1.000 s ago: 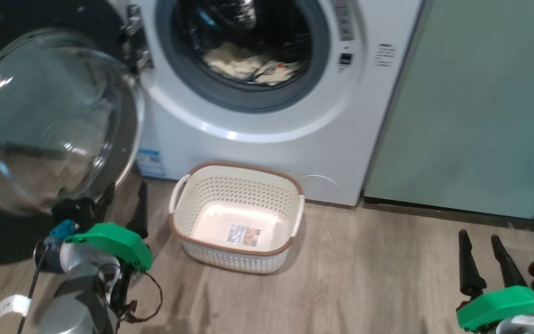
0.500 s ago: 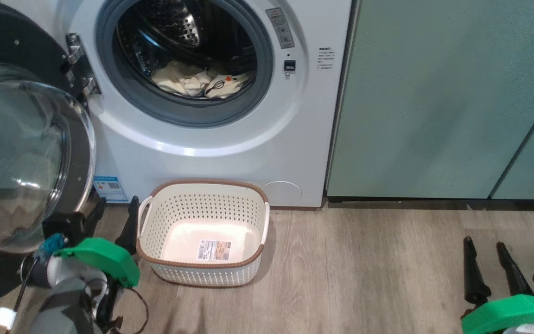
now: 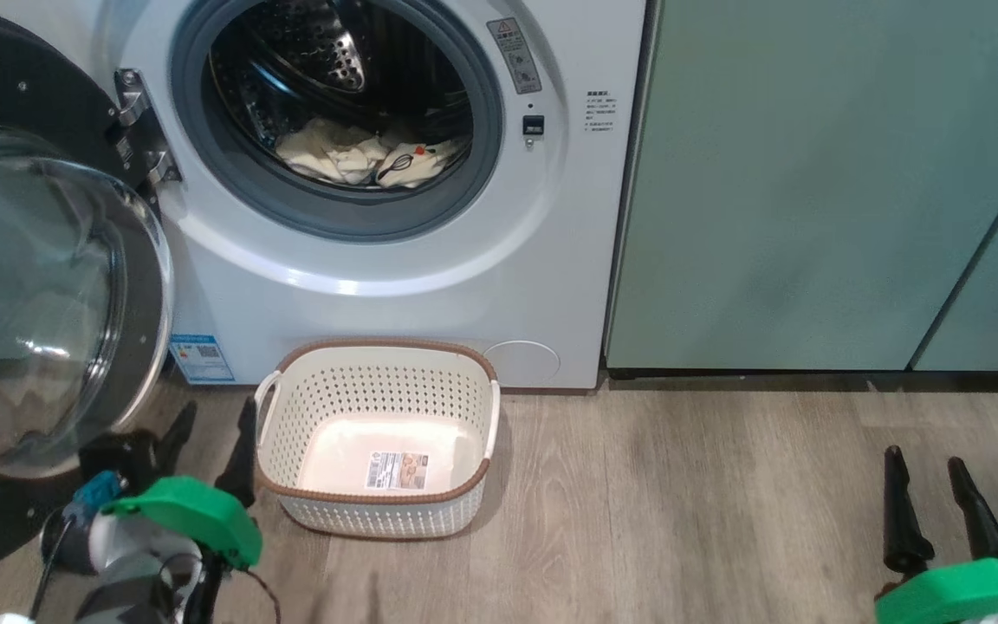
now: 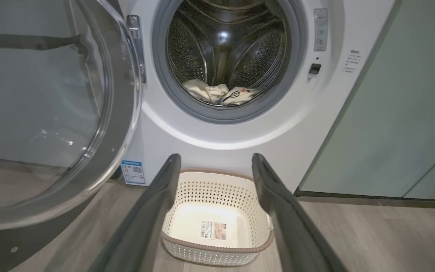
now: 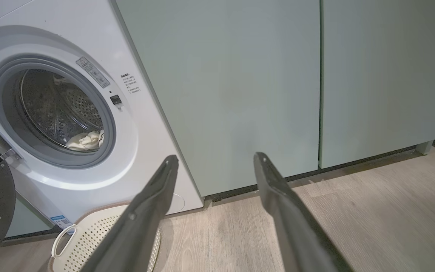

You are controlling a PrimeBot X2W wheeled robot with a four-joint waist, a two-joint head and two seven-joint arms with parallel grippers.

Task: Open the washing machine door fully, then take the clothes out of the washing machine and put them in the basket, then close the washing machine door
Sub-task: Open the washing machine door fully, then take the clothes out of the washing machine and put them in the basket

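The robot's head has been swinging round and is now settling, so the washing machine [image 3: 395, 295] is sitting squarely before it. Nothing on the floor is actually shifting. The left claw [image 3: 217, 406] is easing back a touch from the washing machine door [image 3: 40, 295], which is hanging wide open just ahead and to that claw's left. I'm taking the opening step as done and the unloading as next. Both claws, the right claw [image 3: 925, 456] included, are standing spread wide, gripping and touching nothing. The clothes [image 3: 369, 156] are lying in the drum, ahead of and above the left claw. The basket [image 3: 378, 344] is sitting empty ahead of and below it.
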